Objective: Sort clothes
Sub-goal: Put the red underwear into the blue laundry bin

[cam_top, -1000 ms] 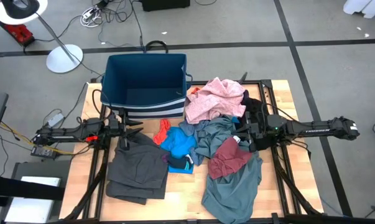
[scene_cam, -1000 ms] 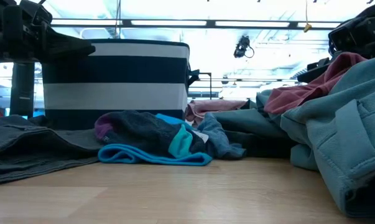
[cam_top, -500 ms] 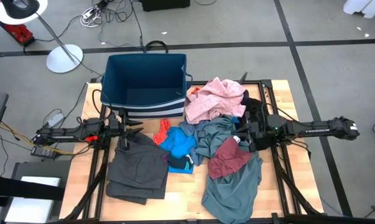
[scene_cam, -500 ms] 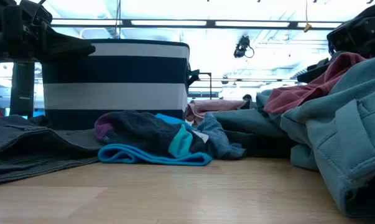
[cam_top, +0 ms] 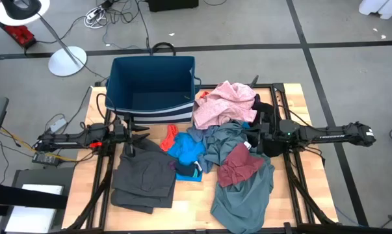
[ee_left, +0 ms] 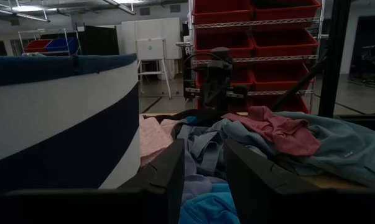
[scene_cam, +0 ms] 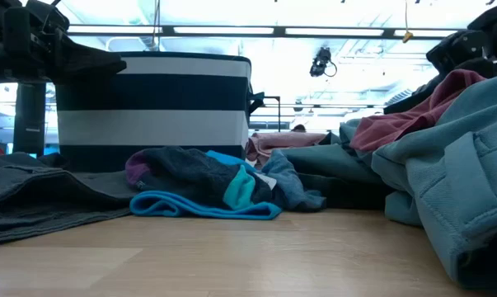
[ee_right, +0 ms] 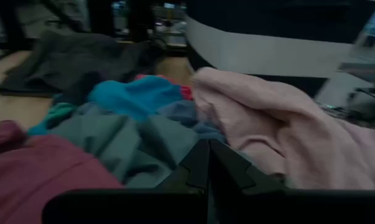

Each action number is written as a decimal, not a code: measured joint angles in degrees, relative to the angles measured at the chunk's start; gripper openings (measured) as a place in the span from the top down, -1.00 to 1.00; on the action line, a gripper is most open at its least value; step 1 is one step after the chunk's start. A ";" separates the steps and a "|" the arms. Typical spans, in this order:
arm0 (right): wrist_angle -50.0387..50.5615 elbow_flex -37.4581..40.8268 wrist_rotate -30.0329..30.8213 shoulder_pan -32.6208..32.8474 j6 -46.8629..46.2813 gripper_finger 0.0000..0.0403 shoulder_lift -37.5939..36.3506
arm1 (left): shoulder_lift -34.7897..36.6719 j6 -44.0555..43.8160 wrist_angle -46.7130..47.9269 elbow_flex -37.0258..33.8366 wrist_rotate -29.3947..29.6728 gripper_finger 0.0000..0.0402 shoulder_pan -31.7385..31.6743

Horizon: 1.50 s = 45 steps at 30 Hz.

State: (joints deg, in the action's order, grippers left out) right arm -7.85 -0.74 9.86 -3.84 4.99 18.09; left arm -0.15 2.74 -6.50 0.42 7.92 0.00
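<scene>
On the near edge of the table (cam_top: 189,218), a large grey-blue garment (cam_top: 244,192) lies to the right of centre, with a maroon garment (cam_top: 240,164) resting on its far part. To the left, a dark grey garment (cam_top: 142,175) lies spread flat on the near-left area. Between these two, a bright blue garment (cam_top: 188,151) lies bunched, with a small dark sock with a teal band (cam_top: 188,170) at its near edge and a red-orange piece (cam_top: 169,135) at its far-left edge. The left gripper (cam_top: 138,138) is positioned at the far edge of the dark grey garment, just in front of the bin; its fingers (ee_left: 168,177) stand parted by a moderate gap and hold nothing. The right gripper (cam_top: 253,138) is positioned over the pile of clothes, between the maroon garment and the pink garment (cam_top: 225,104); its fingers (ee_right: 196,165) are pressed together with no fabric between them. The pink garment lies at the far right of the pile, beside the bin's right wall. The dark blue fabric bin (cam_top: 121,84), with a striped base, stands at the far-left part of the table.
</scene>
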 joint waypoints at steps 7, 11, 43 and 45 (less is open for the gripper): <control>10.94 -8.20 6.33 0.02 1.10 0.99 0.00 | 0.00 0.00 -0.01 -0.01 -0.01 0.42 -0.01; 21.95 -15.55 6.49 0.04 -2.74 0.99 0.04 | 0.00 0.00 0.00 0.01 -0.02 0.42 -0.01; 81.81 -69.60 -3.32 0.07 -23.17 1.00 25.70 | 0.00 0.00 0.00 0.00 -0.01 0.42 0.00; 83.31 -70.73 -4.66 0.07 -23.43 1.00 27.48 | -0.01 0.00 -0.02 -0.01 -0.01 0.42 0.01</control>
State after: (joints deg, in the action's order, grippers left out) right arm 75.46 -71.47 5.19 -3.77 -18.43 45.56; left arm -0.16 2.74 -6.52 0.41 7.92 0.01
